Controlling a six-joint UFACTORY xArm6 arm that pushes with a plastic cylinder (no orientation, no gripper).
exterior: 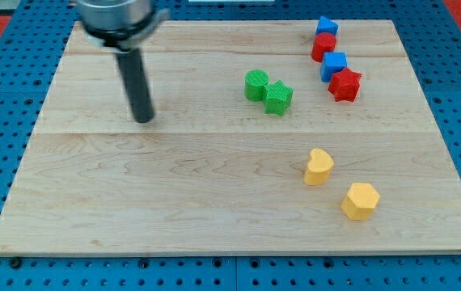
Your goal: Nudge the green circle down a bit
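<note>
The green circle [255, 84] lies on the wooden board [174, 186], a little above the middle and right of centre. A green star [278, 98] touches its lower right side. My tip [143, 120] rests on the board well to the left of the green circle, slightly lower than it, with nothing between them.
At the view's top right stand a blue block [326, 27], a red block [323, 46], a blue cube [334, 65] and a red star [345, 84] in a rough column. A yellow heart-shaped block [319, 167] and a yellow hexagon [360, 200] lie at the lower right.
</note>
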